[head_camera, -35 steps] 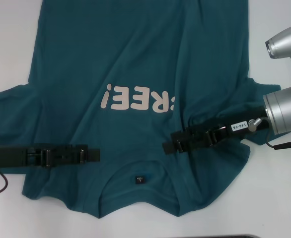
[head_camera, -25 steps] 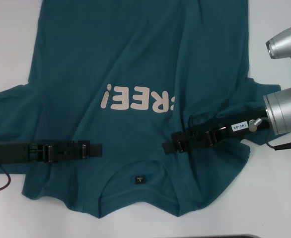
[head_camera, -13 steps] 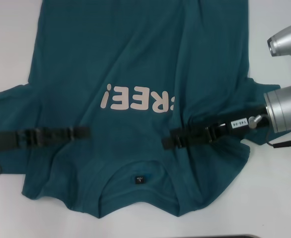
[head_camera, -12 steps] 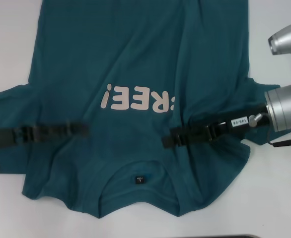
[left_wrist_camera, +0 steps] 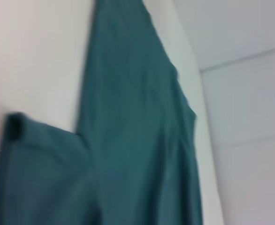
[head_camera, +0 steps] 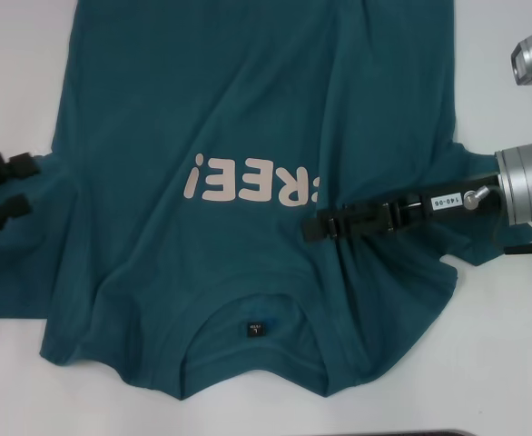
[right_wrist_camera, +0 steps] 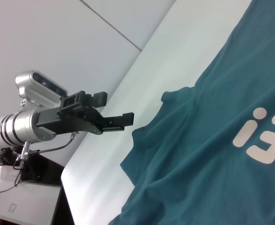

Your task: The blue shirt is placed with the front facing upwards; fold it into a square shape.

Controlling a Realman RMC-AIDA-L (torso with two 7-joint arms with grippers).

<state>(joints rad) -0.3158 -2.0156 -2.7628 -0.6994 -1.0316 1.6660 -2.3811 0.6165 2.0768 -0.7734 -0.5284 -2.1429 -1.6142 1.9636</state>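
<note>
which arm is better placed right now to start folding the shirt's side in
Probably the left: the left pincer hangs open at the blue shirt's left sleeve edge. The right pincer sits inward, by the chest lettering.

One blue shirt, front up. One printed word on chest, one small dark neck label. Two grippers: left gripper over left sleeve edge, right gripper over chest. One white table.
</note>
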